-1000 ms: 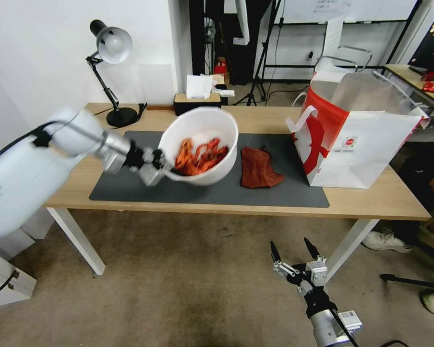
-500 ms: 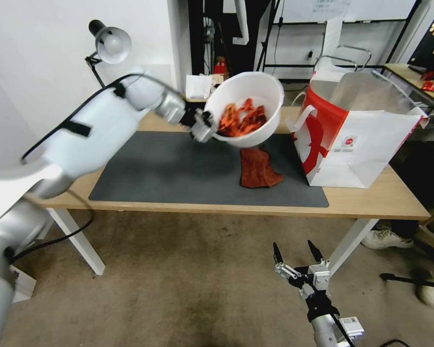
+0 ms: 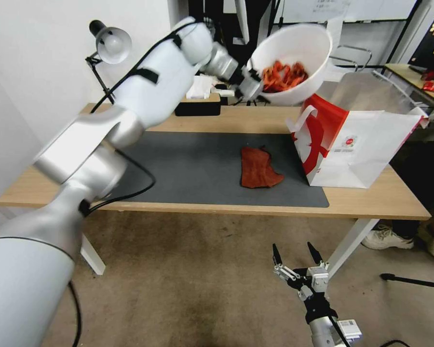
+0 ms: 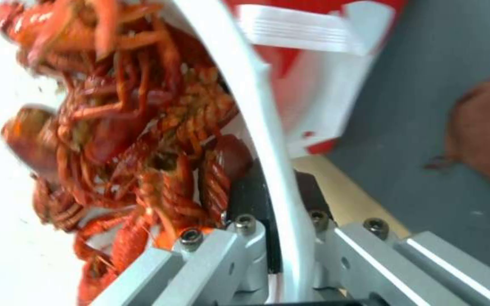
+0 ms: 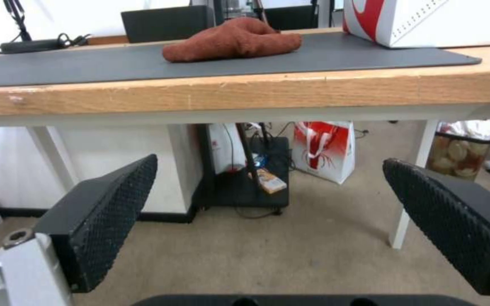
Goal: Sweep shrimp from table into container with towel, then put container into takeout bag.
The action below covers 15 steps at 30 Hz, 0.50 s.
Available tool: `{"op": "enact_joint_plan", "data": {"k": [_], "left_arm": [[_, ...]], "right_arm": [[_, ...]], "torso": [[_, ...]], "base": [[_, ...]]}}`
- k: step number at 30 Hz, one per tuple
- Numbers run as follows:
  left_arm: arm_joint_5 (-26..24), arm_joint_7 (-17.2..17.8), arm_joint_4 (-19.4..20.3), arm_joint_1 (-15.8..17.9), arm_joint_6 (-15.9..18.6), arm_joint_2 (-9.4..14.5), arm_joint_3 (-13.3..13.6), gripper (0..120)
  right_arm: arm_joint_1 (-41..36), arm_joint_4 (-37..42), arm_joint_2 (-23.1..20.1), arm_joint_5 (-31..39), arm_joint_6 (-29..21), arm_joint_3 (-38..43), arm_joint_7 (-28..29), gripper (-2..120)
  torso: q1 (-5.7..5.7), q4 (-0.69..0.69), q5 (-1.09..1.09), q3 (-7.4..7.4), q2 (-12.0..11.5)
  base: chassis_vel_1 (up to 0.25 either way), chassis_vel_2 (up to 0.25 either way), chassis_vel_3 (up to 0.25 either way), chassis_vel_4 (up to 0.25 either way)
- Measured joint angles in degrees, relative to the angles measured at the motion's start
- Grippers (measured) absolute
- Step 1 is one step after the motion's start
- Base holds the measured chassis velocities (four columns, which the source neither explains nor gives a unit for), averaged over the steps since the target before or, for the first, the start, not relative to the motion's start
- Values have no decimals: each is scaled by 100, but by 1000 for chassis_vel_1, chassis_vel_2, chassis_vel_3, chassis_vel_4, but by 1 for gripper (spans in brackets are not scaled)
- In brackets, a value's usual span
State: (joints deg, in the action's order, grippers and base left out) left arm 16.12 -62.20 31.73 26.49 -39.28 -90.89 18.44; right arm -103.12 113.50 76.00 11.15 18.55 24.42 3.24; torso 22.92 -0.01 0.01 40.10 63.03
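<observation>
High in the upper centre of the head view, the left gripper (image 3: pixel 251 87) clamps the rim of the container (image 3: pixel 294 42), tilted with its mouth toward the camera, shrimp (image 3: pixel 283 75) inside, above the takeout bag (image 3: pixel 357 144). The towel (image 3: pixel 258 167) lies on the table (image 3: pixel 371 202), long axis running front to back. Lower right, the right gripper (image 3: pixel 296 255) hangs below the table edge, jaws apart.

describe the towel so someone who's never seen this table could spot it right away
On the long wooden table lies a dark grey mat. Toward the mat's right side, just left of the red-and-white bag, sits the towel, lying alone on the mat. It is the one rust-brown, floppy, irregular cloth there, unlike the white tissue in the black box at the back.
</observation>
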Motion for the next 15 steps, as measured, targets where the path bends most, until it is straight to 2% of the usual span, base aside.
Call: {"op": "enact_joint_plan", "data": {"k": [5,7,8,11,12,14,15], "left_arm": [[12,188,-83,80,60,-167,-47,0],[-278,358,75,98,260,-181,196,0],[-278,358,75,98,260,-181,196,0],[-813,666,353,93,510,-174,660,0],[-813,666,353,93,510,-174,660,0],[-1013,887,572,70,656,-165,1015,0],[-1013,887,572,70,656,-165,1015,0]], "right_arm": [[-1,-30,-12,-4,17,-5,-8,100],[-2,-36,-36,-5,19,-1,-10,100],[-2,-36,-36,-5,19,-1,-10,100],[-5,-39,-49,-2,19,4,-10,100],[-5,-39,-49,-2,19,4,-10,100],[-7,-39,-47,-2,18,3,-10,100],[-7,-39,-47,-2,18,3,-10,100]], "torso": [[0,1,-1,0,0],[-1,2,-1,0,0],[-1,2,-1,0,0],[-1,1,-1,0,0],[-1,1,-1,0,0],[-1,0,-1,0,0],[-1,0,-1,0,0]], "base": [[0,0,0,0],[0,0,0,0],[0,0,0,0],[0,0,0,0],[0,0,0,0],[0,0,0,0],[0,0,0,0]]}}
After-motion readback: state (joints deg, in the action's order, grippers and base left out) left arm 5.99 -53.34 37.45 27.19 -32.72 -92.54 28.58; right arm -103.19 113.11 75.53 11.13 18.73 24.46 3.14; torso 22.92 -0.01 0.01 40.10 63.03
